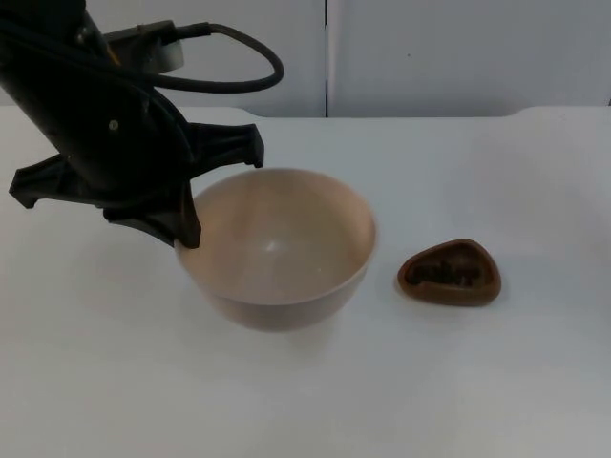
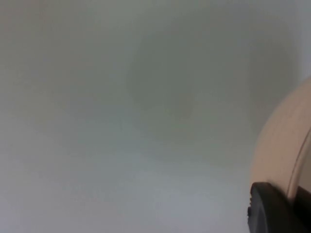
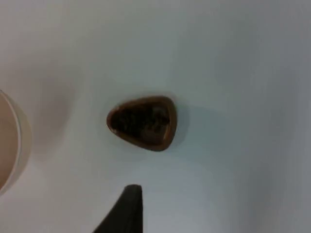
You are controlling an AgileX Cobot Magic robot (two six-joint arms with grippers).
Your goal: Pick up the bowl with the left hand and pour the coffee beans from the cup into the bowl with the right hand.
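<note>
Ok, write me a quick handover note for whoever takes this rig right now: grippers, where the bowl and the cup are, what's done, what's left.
Left gripper: at the beige bowl's rim on its left side, one finger against the outer wall; it holds the bowl up.
Right gripper: above the table, looking down on the brown cup; one fingertip is short of the cup, which is not held.
Bowl: held above the white table, inside looks empty.
Cup: right of the bowl, apart from it, coffee beans inside.
Done: bowl grasped and lifted.
Left: keep holding bowl up, grasp cup, pour beans.
</note>
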